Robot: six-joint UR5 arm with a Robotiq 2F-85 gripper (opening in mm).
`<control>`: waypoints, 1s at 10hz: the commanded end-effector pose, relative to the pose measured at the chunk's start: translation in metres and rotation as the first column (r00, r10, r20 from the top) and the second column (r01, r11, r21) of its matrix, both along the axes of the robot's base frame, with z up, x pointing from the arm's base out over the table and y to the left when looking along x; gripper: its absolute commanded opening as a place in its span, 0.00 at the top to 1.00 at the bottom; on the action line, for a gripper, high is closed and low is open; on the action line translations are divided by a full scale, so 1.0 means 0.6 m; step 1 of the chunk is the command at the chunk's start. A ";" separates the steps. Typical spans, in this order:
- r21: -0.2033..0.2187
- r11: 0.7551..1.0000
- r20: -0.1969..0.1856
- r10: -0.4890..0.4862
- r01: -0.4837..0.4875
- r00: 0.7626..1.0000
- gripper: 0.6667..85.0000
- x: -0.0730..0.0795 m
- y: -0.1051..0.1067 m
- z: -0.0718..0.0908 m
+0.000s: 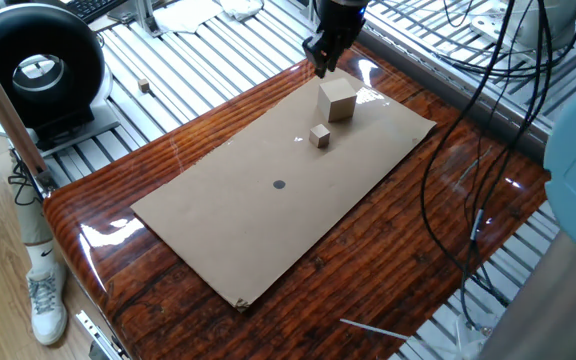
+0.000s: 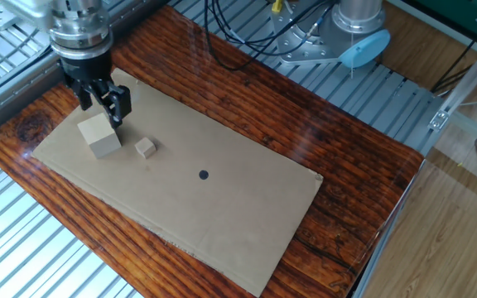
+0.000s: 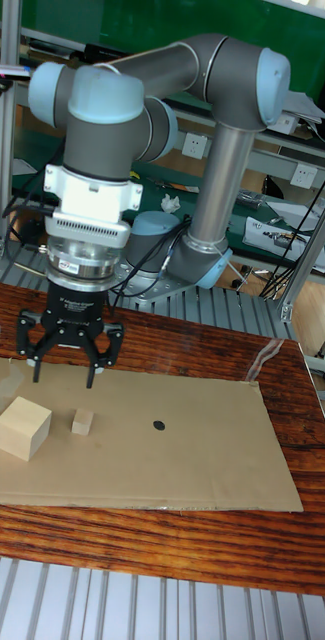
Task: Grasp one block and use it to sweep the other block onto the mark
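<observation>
The large tan block (image 1: 337, 100) (image 2: 99, 135) (image 3: 22, 427) sits at one end of the brown cardboard sheet (image 1: 218, 230). The small tan block (image 1: 319, 135) (image 2: 145, 147) (image 3: 82, 421) lies beside it, toward the mark (image 1: 279, 184) (image 2: 204, 175) (image 3: 159, 425), a dark dot mid-sheet. My gripper (image 1: 323, 58) (image 2: 102, 106) (image 3: 63, 372) hangs open just above and behind the large block, holding nothing. Its fingers (image 3: 92, 372) are spread about as wide as that block and touch neither block.
The cardboard rests on a glossy wooden tabletop (image 2: 247, 91) ringed by aluminium slats. A black round device (image 1: 33, 70) stands at one corner, with a tiny cube (image 1: 144, 86) on the slats near it. Cables (image 1: 468, 150) hang over one side; the arm's base (image 2: 358, 25) stands behind.
</observation>
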State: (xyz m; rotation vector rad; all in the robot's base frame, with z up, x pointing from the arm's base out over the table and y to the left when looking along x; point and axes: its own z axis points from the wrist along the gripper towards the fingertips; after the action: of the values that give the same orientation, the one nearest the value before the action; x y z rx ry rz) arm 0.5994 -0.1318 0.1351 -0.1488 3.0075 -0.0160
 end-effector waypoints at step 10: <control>-0.045 0.999 -0.024 -0.008 0.007 1.000 0.15 -0.009 -0.057 -0.025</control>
State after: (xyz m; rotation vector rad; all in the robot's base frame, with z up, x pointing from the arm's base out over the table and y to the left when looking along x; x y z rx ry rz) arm 0.5934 -0.1611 0.1191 -0.1954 3.0348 -0.0699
